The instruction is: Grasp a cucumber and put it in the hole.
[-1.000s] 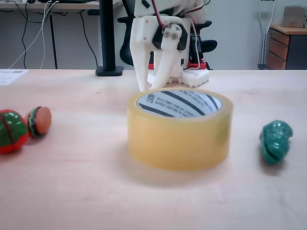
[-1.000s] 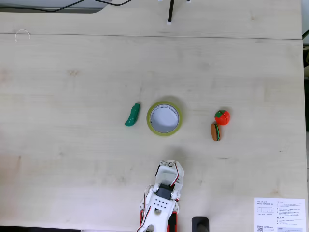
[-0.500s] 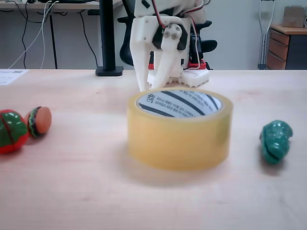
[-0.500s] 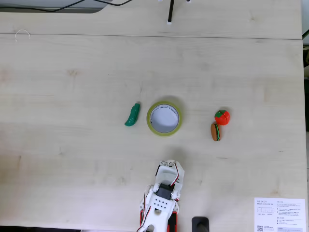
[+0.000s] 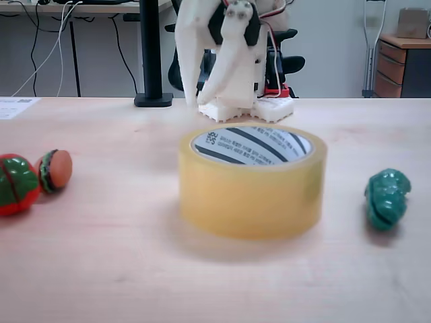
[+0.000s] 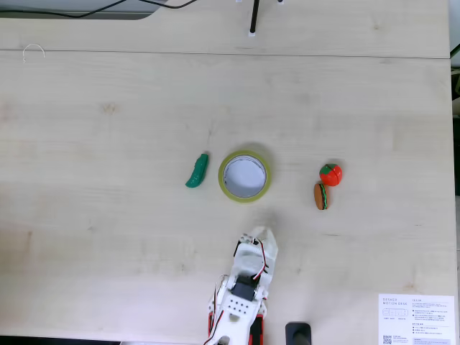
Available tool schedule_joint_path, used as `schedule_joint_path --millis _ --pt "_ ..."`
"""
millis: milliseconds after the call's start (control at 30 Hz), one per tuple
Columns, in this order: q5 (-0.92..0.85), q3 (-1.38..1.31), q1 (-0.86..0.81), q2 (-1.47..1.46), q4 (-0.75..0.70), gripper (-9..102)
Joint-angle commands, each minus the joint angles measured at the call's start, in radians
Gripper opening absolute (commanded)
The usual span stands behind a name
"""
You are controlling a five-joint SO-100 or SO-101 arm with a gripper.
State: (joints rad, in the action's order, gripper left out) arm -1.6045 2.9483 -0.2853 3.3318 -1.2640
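Your cucumber (image 6: 196, 171) lies flat on the table (image 6: 108, 237), untouched, just beside the tape roll (image 6: 245, 175) on its left in the top-down fixed view; in the low fixed view the cucumber (image 5: 386, 198) sits to the right of the roll (image 5: 252, 182), a clear gap between them. The hole (image 6: 244, 175) is open and empty, its white core with black stripes showing in the low view (image 5: 252, 145). On the roll's far side from the cucumber rest a round red-and-green toy (image 6: 330, 173) and a small burger toy (image 6: 320, 195), well out of your way. By my reading you are at the very start: the reach has not arrived and nothing is grasped. The gripper (image 6: 260, 238) hangs above the table on the arm's side of the roll, well apart from the cucumber. In the low view the gripper (image 5: 203, 99) points downward with its two white fingers (image 5: 189, 60) closed, so the jaws are shut and hold nothing. Your next move likely calls for swinging toward the cucumber's side, clearing the roll's rim, and lining the jaws across the cucumber's narrow width before descending.
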Motion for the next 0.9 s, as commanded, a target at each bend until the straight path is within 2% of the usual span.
schedule_joint_path --millis 0,400,733,867 --pt "0.005 -0.190 -0.006 -0.109 0.043 0" --pt "-0.032 -0.736 -0.114 -0.778 0.133 0" --pt "-0.032 -0.933 -0.103 -0.945 0.137 5" --pt "-0.032 -0.982 -0.049 -0.973 0.137 6"
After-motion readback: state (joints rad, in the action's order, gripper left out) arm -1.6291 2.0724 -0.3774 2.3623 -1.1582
